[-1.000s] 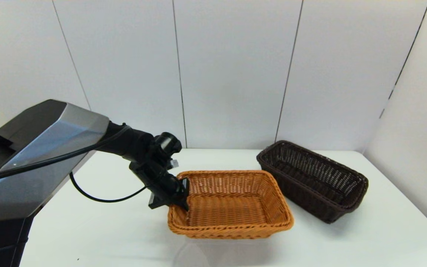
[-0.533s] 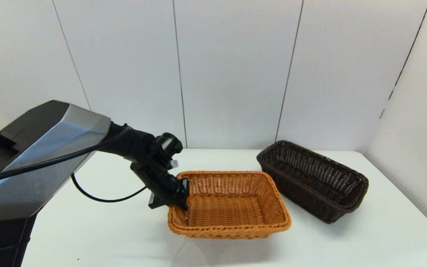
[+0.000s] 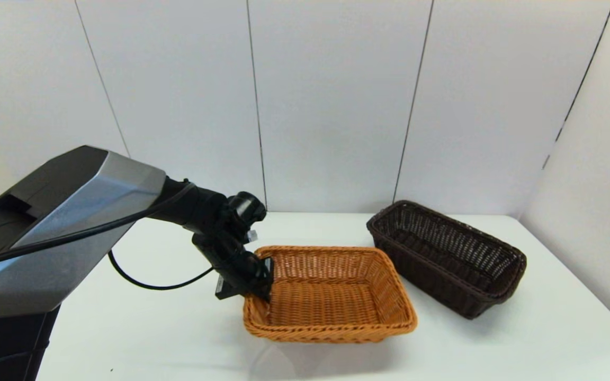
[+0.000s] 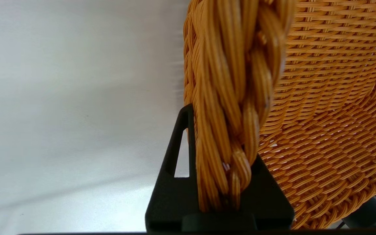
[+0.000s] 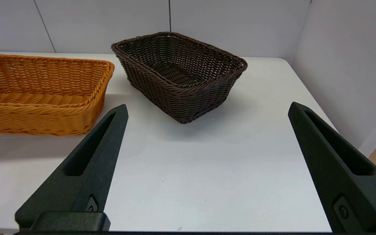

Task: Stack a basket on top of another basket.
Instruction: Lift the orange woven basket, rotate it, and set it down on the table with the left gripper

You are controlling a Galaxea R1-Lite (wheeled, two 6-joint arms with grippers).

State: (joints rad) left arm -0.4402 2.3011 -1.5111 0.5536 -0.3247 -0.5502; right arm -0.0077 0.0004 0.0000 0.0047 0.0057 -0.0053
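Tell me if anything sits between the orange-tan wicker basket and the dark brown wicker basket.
Nothing visible does: only bare white table separates the orange-tan wicker basket from the dark brown wicker basket. The left gripper clamps the orange-tan basket's rim.

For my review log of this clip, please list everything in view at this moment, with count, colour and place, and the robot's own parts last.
orange-tan basket: one, orange-tan wicker with braided rim, on the table centre, its left rim clamped.
dark brown basket: one, dark brown open-weave wicker, on the table to the right of and farther back than the orange-tan basket, apart from it, untouched.
table: one, white, under both baskets.
wall panels: white, behind and to the right of the table.
left gripper: one, black, shut on the orange-tan basket's left rim.
right gripper: one, black, open, hovering over the near right of the table, holding nothing.
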